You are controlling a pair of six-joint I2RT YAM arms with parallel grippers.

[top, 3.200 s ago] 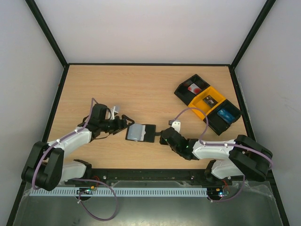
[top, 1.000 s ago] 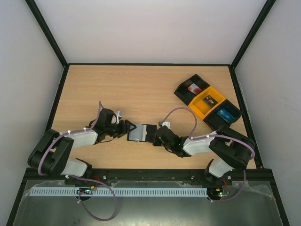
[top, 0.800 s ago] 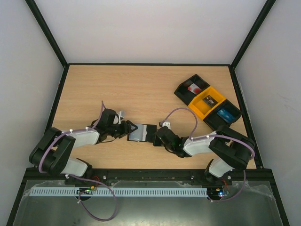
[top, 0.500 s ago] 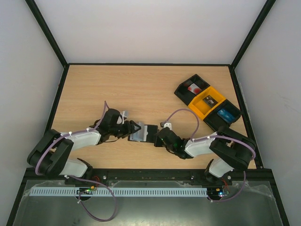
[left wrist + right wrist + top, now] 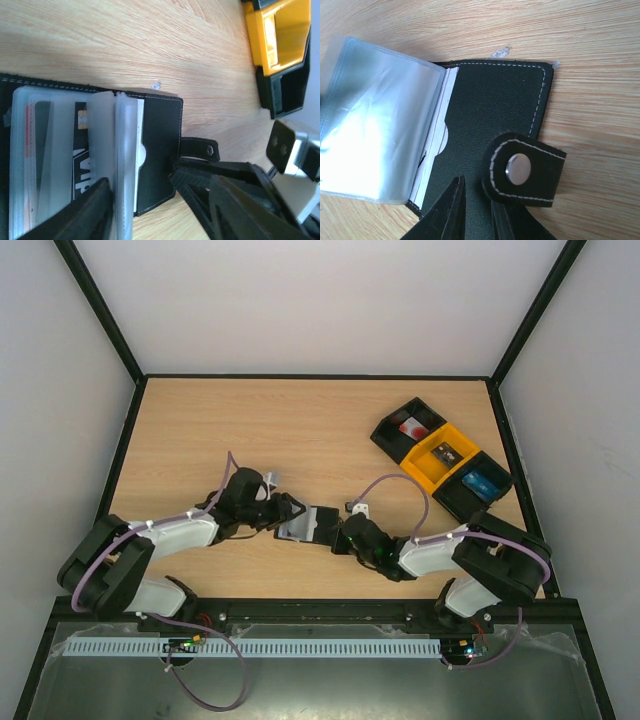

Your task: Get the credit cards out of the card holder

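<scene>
The black card holder [image 5: 308, 523] lies open on the table between both arms, its clear sleeves [image 5: 55, 150] fanned to the left. One credit card [image 5: 80, 160] shows through the sleeves; the white edge of another [image 5: 140, 150] sits in the black pocket and is also visible in the right wrist view [image 5: 440, 135]. My left gripper [image 5: 140, 185] straddles the holder, jaws apart: one finger over the sleeves, the other past the black cover's edge. My right gripper [image 5: 477, 197] is slightly open over the black cover beside the snap strap [image 5: 522, 170].
A row of black and yellow bins [image 5: 425, 472] stands at the right, seen also in the left wrist view [image 5: 277, 35]. The far bin holds a red and white item [image 5: 410, 427], the near one something blue [image 5: 482, 483]. Black frame rails edge the table.
My left gripper has slid right onto the holder and its jaws have narrowed. The right gripper has crept slightly left over the cover, and the holder has turned a little.
</scene>
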